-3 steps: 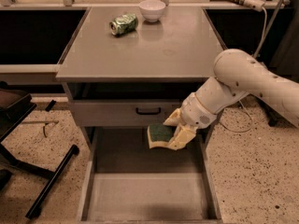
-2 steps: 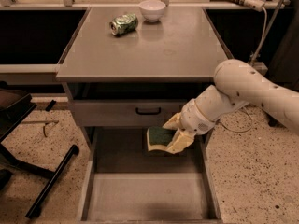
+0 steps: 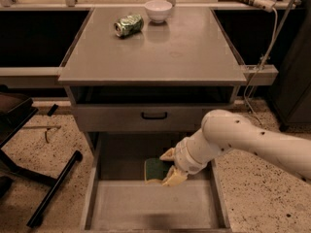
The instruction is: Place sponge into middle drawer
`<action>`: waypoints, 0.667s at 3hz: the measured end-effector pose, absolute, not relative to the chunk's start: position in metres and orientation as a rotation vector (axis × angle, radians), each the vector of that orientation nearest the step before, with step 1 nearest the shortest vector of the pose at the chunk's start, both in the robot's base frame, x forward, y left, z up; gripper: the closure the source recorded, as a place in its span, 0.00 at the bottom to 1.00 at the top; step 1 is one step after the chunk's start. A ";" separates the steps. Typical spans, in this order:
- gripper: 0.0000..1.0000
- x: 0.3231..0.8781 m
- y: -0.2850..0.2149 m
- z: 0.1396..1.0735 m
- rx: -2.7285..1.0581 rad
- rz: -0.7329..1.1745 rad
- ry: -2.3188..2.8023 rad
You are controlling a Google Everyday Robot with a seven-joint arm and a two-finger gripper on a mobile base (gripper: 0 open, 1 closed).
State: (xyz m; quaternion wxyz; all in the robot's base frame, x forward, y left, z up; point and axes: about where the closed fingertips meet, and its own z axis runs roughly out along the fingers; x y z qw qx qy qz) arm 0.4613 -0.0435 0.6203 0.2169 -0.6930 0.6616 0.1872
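The arm (image 3: 252,142) enters from 4 o'clock and stretches toward 9 o'clock. Its gripper (image 3: 168,168), just below centre, has both fingers closed around the sponge (image 3: 155,168).

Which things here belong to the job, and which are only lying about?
For the job: sponge, gripped in the end effector; open middle drawer beneath them.
Lying about: can and bowl, both on the cabinet top.
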 end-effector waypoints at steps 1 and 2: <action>1.00 0.469 -0.017 0.585 -1.938 0.538 1.796; 1.00 0.469 -0.017 0.585 -1.938 0.538 1.796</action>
